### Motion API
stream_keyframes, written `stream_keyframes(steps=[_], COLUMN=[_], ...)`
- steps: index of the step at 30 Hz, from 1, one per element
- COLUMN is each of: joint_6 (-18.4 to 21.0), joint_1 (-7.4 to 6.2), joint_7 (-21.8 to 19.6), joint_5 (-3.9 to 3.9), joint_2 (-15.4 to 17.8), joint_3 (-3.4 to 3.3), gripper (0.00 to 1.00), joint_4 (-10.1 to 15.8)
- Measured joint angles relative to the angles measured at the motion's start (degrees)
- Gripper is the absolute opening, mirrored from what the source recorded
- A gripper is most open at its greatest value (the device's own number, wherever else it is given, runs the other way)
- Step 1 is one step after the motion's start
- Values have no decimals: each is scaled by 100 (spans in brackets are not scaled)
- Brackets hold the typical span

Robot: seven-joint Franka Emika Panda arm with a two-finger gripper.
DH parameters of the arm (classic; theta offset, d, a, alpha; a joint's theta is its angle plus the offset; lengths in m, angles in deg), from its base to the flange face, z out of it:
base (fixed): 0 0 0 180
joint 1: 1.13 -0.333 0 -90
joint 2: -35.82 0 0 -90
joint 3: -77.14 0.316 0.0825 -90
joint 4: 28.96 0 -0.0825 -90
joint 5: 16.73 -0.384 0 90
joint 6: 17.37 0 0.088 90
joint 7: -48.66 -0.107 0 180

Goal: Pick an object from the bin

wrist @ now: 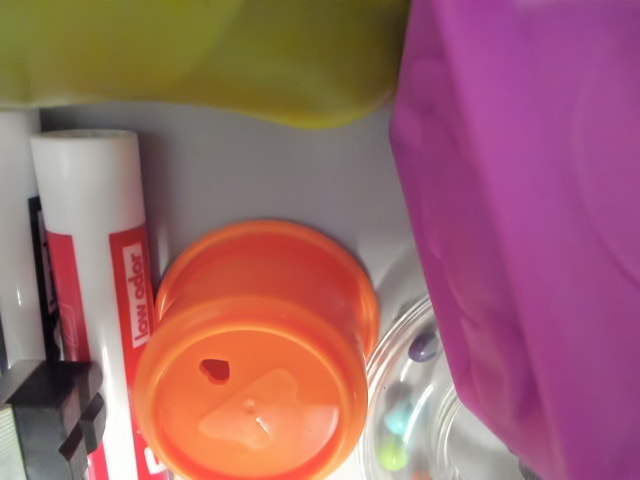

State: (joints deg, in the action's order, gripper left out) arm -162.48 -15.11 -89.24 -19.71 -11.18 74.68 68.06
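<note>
An orange plastic cup [255, 355] lies upside down in the lower middle of the wrist view, its base with a small hole facing the camera. Against it on the wrist view's left lies a white marker [95, 240] with a red "low odor" label. A clear ball [415, 400] holding coloured beads sits at the cup's right. One dark grey finger [55, 415] shows, at the bottom left corner beside the marker. A bit of the second finger shows at the bottom right, mostly hidden by the purple object, and nothing is seen held.
A big purple soft object [530, 220] fills the wrist view's right. A yellow-green object [220, 55] spans the top. The grey bin floor [260, 170] shows between them. A white object [15, 240] runs down the left edge.
</note>
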Motion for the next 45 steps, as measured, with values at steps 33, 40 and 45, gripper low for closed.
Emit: stream_keyframes(steps=[33,40,45], joint_6=[4,8,61], joint_1=[-8,-8,-8], joint_7=[1,1,1], joint_5=[0,0,0], joint_2=[59,69,162], joint_3=[3,3,1], gripper=[0,0,0], joint_4=[-15,-11,17])
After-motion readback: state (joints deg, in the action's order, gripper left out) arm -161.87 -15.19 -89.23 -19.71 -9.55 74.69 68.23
